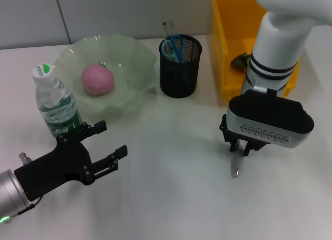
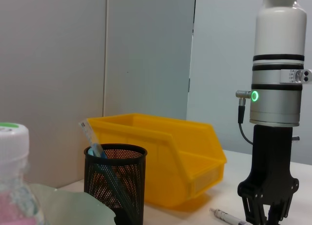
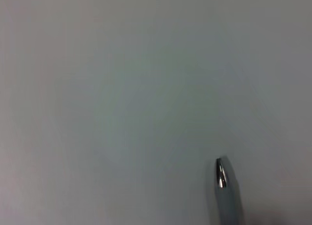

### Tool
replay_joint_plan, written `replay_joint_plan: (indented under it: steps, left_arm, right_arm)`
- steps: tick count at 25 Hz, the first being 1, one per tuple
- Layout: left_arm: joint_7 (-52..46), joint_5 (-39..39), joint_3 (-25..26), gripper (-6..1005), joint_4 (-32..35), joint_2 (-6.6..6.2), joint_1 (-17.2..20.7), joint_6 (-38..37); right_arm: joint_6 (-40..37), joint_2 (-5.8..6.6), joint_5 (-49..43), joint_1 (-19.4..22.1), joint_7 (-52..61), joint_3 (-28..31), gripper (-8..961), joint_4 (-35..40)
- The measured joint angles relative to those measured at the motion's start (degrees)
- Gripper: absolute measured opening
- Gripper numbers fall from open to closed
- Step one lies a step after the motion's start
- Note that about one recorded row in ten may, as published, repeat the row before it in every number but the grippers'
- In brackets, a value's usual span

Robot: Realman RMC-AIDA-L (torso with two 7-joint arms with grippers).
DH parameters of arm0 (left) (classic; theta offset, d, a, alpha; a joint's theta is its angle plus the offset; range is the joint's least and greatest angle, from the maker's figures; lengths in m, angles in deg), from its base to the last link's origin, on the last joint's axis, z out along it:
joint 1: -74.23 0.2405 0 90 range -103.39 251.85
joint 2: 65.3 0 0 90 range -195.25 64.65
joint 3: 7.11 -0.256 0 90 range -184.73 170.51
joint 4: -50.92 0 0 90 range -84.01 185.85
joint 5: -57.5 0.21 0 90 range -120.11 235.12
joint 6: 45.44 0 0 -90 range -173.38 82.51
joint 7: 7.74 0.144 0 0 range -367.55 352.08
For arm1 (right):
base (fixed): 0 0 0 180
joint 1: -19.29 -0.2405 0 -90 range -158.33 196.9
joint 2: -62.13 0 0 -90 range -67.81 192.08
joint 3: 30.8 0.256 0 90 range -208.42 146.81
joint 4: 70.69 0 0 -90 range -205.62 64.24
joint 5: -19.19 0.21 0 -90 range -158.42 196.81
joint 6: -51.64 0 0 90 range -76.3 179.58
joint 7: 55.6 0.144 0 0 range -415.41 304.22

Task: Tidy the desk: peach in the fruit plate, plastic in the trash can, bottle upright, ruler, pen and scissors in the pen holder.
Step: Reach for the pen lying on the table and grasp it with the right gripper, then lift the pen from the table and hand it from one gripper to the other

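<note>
At lower right of the head view, the right gripper (image 1: 239, 151) points down just over the white tabletop (image 1: 171, 198); whether its fingers clamp the pen I cannot tell. At lower left, the left gripper (image 1: 104, 146) hovers with fingers spread, beside the upright bottle (image 1: 54, 102). Upper left, the peach (image 1: 97, 79) sits in the fruit plate (image 1: 137, 58); scissors (image 1: 174, 45) stand in the pen holder (image 1: 180, 68); upper right holds the yellow bin (image 1: 228, 22).

Low in the left wrist view, the pen (image 2: 229, 217) is seen at the right gripper (image 2: 267, 213).

Bottom right of the right wrist view, the pen (image 3: 226, 191) tip shows.
</note>
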Motion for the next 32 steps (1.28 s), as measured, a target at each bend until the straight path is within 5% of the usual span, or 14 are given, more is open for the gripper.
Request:
replay_joint_plan:
  steps: [22,32]
  left_arm:
    - [-0.2,0.0,0.2,764,0.7,0.03,-0.2,-1.0]
    - [-0.2,-0.6,0.4,765,0.8,-0.04,-0.1,-2.2]
  right_arm:
    - [0.3,0.29,0.3,-0.1,-0.8,0.5,115,0.9]
    - [-8.1,-0.15,2.6,4.2,1.3,5.2,115,13.5]
